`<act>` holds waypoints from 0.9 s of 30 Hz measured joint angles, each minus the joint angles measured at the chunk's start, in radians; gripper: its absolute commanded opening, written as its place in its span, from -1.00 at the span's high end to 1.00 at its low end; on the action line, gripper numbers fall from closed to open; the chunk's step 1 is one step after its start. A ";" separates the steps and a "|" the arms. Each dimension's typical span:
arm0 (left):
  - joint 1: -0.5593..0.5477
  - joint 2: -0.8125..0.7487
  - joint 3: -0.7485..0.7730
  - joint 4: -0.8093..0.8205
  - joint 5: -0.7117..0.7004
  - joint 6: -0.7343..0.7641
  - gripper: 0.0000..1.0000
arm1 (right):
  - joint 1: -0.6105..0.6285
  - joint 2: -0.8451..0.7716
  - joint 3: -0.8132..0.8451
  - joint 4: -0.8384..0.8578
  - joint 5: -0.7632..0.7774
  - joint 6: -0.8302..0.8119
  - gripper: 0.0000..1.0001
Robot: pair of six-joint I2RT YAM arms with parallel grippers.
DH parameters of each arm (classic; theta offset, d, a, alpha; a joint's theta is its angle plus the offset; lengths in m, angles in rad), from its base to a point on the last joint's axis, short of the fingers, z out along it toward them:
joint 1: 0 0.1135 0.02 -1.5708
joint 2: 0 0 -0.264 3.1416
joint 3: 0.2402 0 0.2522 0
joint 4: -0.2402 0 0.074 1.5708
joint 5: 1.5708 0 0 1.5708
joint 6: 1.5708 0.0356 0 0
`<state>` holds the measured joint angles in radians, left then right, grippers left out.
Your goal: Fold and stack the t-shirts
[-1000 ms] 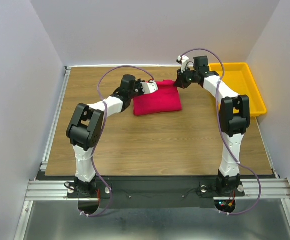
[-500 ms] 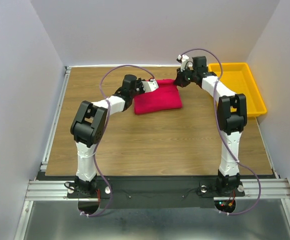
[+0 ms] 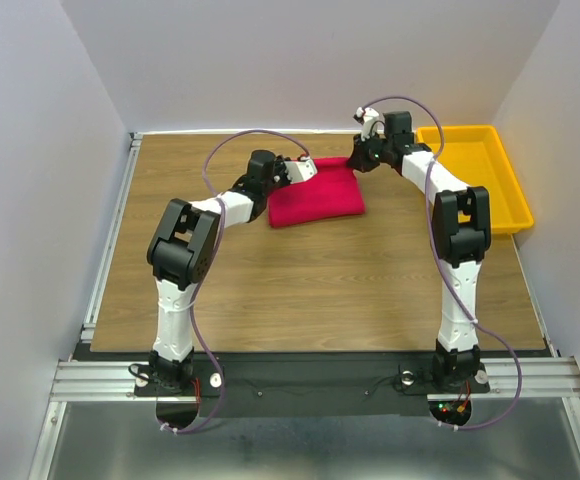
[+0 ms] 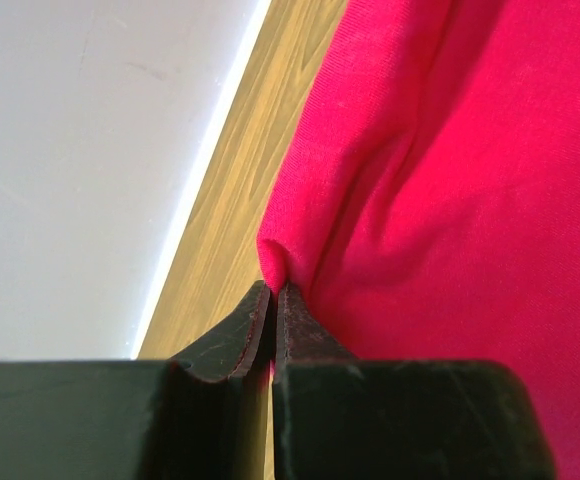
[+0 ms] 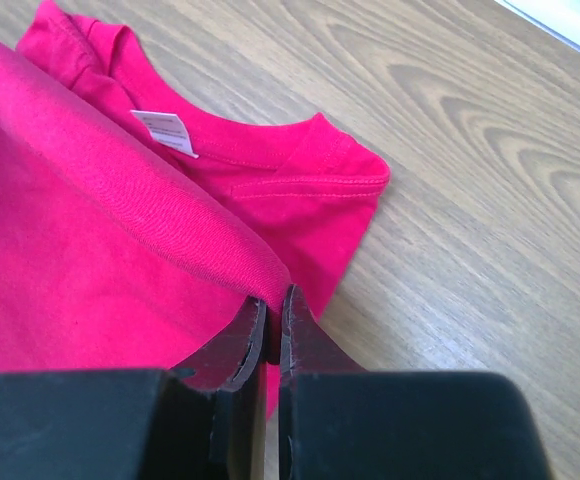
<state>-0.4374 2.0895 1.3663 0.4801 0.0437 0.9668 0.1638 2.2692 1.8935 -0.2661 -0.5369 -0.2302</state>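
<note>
A crimson-pink t-shirt (image 3: 316, 195) lies folded into a rectangle on the wooden table, toward the back middle. My left gripper (image 3: 307, 170) is at its far left corner, shut on a pinch of the cloth (image 4: 282, 262). My right gripper (image 3: 354, 163) is at the far right corner, shut on a folded edge of the t-shirt (image 5: 260, 265). In the right wrist view the collar with its white label (image 5: 165, 132) lies flat on the table under the lifted fold. The right side of the left wrist view is filled with the pink cloth (image 4: 470, 200).
A yellow plastic tray (image 3: 505, 190) stands at the table's right edge, just behind the right arm. Grey walls close in the table at the back and both sides. Bare wood (image 3: 310, 290) stretches between the t-shirt and the arm bases.
Both grippers have edged slightly toward the back of the table with the cloth corners still pinched. The left elbow has drawn in to the right.
</note>
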 measured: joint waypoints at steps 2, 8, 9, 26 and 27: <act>0.000 0.008 0.005 0.002 -0.001 -0.003 1.00 | 0.000 0.007 0.005 0.006 0.004 0.006 0.99; 0.000 0.011 0.013 0.004 -0.007 -0.011 1.00 | 0.000 0.031 0.010 0.013 0.011 0.016 0.99; 0.000 0.014 0.016 0.004 -0.008 -0.013 1.00 | 0.000 0.034 0.010 0.013 0.013 0.017 0.99; 0.000 0.077 0.050 0.021 -0.044 -0.039 1.00 | 0.000 0.060 0.055 0.016 0.025 0.031 0.80; 0.000 0.079 0.050 0.023 -0.045 -0.042 0.83 | 0.000 0.066 0.060 0.019 0.025 0.033 0.74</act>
<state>-0.4370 2.1681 1.4166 0.5026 -0.0017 0.9253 0.1642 2.3352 1.9537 -0.2466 -0.5117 -0.1970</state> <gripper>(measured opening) 0.134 0.075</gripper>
